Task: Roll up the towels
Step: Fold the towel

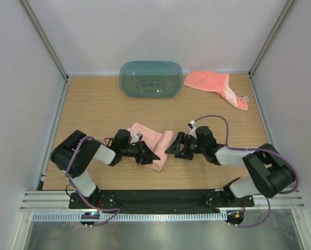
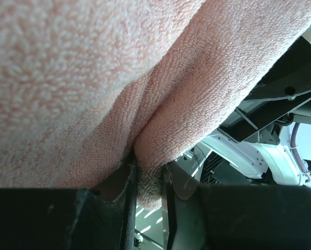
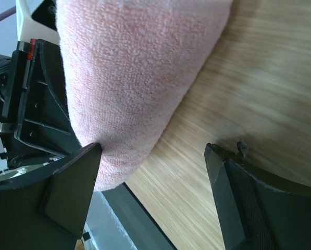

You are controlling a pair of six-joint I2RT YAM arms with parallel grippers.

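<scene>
We see fuzzy pink terry cloth in the towel [image 1: 154,145], matt black plastic fingers [image 3: 72,182], a smooth wood-grain bench [image 1: 92,107], and a glossy translucent plastic tub [image 1: 150,79].

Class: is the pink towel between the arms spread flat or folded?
Folded: the pink towel doubles over, its fold pinched in the left tool.

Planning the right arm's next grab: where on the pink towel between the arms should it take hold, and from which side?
The pink towel, at its right edge, approached from the right. The left gripper pinches a fold on the other side, so the cloth bulges into a thick rounded lip facing the right gripper, whose jaws stand open.
</scene>
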